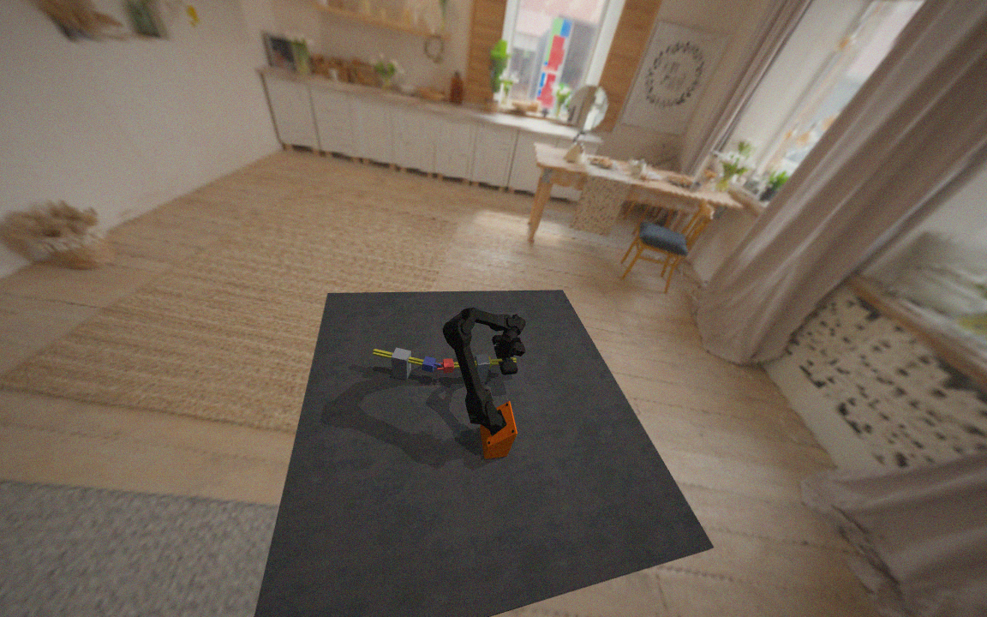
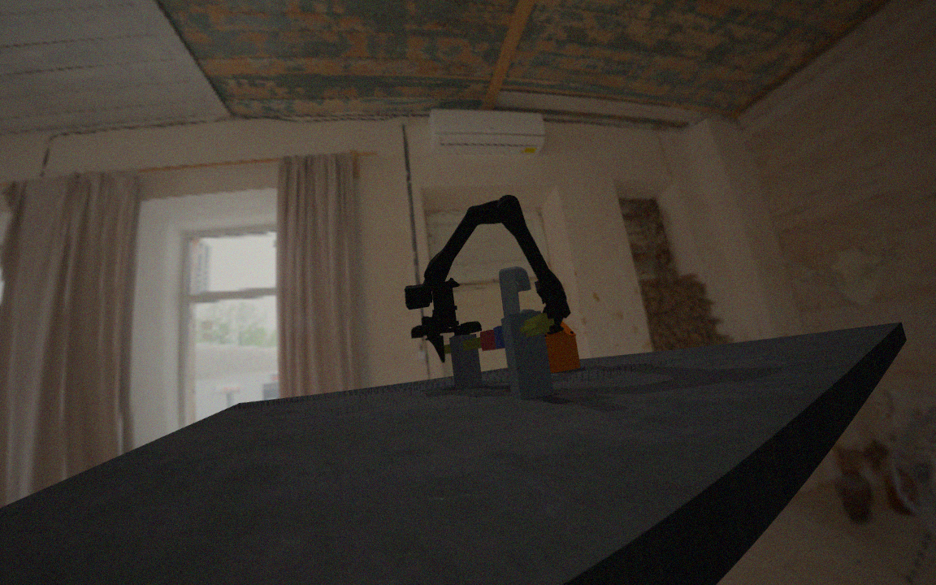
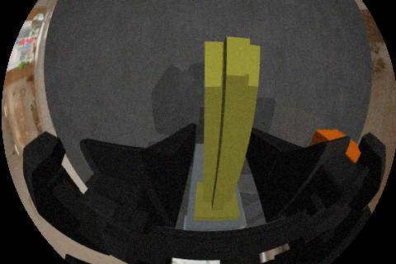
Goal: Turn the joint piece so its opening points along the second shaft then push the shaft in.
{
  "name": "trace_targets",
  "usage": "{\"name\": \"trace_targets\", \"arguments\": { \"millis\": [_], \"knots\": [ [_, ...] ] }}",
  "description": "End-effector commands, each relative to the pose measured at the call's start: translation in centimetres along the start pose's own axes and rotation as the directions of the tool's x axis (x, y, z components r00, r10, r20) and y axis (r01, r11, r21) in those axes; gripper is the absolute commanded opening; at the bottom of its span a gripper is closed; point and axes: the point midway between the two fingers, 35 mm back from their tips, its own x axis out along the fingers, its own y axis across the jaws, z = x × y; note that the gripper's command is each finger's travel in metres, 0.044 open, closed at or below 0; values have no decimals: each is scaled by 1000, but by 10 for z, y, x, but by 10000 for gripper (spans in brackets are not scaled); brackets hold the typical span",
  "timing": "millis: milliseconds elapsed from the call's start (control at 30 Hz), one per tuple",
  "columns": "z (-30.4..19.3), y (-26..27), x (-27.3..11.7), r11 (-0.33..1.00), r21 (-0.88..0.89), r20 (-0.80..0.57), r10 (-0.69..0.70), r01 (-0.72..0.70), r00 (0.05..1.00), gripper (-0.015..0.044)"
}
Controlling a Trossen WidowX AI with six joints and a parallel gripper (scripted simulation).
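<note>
The second shaft, yellow and ribbed (image 1: 495,360) (image 3: 235,111), runs through the second grey block (image 1: 483,360) (image 2: 465,365). Its inner end reaches the red joint piece (image 1: 448,365) (image 2: 487,340); the arm partly hides this stretch, and I cannot tell how deep it sits. The red piece is hinged to a blue piece (image 1: 428,364) on the first yellow shaft (image 1: 383,352), held in the first grey block (image 1: 402,363) (image 2: 527,367). My gripper (image 1: 510,367) (image 3: 218,129) is open around the second shaft's outer part, with a finger on each side and narrow gaps in the wrist view.
The dark table (image 1: 481,521) (image 2: 311,494) carries both blocks. The orange robot base (image 1: 499,437) (image 2: 563,351) stands in front of the second block. A tall grey hooked post (image 2: 509,291) rises by the first block in the exterior view.
</note>
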Motion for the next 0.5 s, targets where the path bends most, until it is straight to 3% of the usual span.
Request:
{"name": "trace_targets", "arguments": {
  "millis": [0, 200, 467],
  "knots": [
    [0, 0, 0, 1000, -1, -1, -1, 1, 1000, 277],
    [0, 0, 0, 1000, -1, -1, -1, 1, 1000, 434],
    [0, 0, 0, 1000, -1, -1, -1, 1, 1000, 440]
  ]
}}
